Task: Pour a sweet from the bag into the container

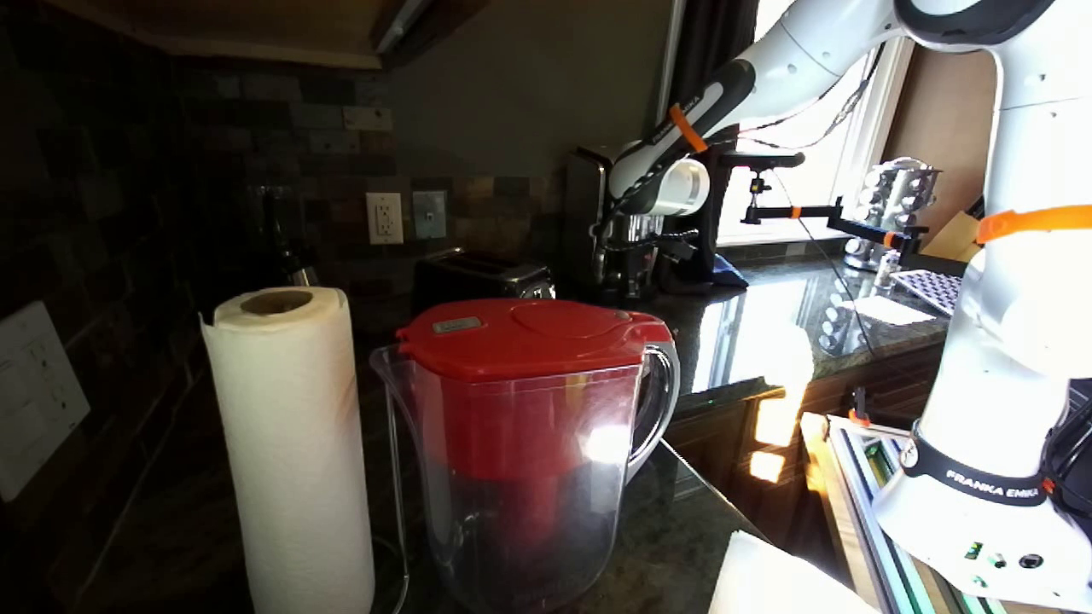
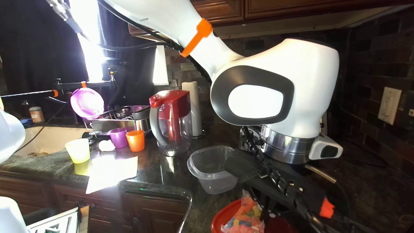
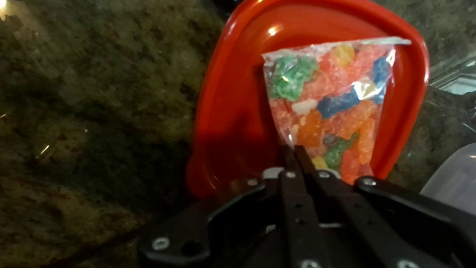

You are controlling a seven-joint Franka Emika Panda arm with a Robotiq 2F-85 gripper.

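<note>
Red plastic, shallow as a lid, forms the dish (image 3: 234,108) where the bag (image 3: 331,111) of sugary sweets (image 3: 292,76) lies, one top corner reaching its rim. From where I stand, the gripper (image 3: 294,149) has its fingers pressed together, pinching, as far as I can judge, a side edge of the bag; the wrist view is dim at the tips, so I wouldn't swear to the hold. Taking that grasp looks like the step in hand, with the pouring not yet begun. Near the dish, in an exterior view, the clear container (image 2: 217,186) stands open-topped, partly hidden by the dark gear (image 2: 244,165) on the arm (image 2: 310,81). Next, I reckon, comes lifting the bag free, carrying it over the container and tipping it until a sweet slides out. A side hold may let it swing.
</note>
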